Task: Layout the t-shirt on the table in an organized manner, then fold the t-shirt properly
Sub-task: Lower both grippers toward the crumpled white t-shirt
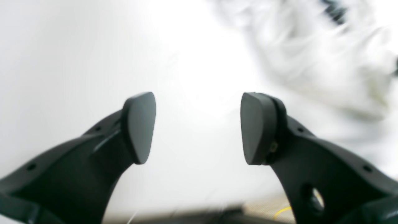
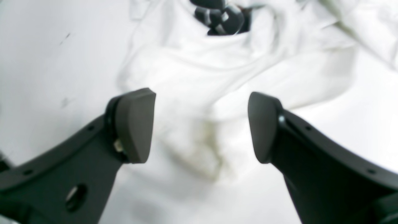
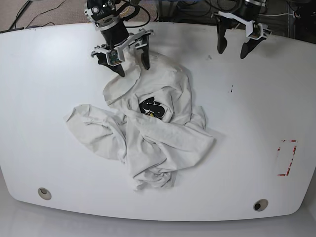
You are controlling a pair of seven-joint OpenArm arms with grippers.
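White table (image 3: 49,74) bears crumpled t-shirt (image 3: 148,133), 2 grommets (image 3: 44,193), red tape mark (image 3: 286,158).

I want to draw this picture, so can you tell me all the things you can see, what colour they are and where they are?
t-shirt: one, off-white with a black and yellow print, crumpled in the middle of the table.
table: one, glossy white, under everything.
grommet holes: two, grey, near the front edge, one towards each corner.
tape mark: one, red outline, on the base view's right side.
cables: a few, dark, on the floor behind the table.
right gripper: one, black, open, over the shirt's far edge.
left gripper: one, black, open, above bare table at the far right.
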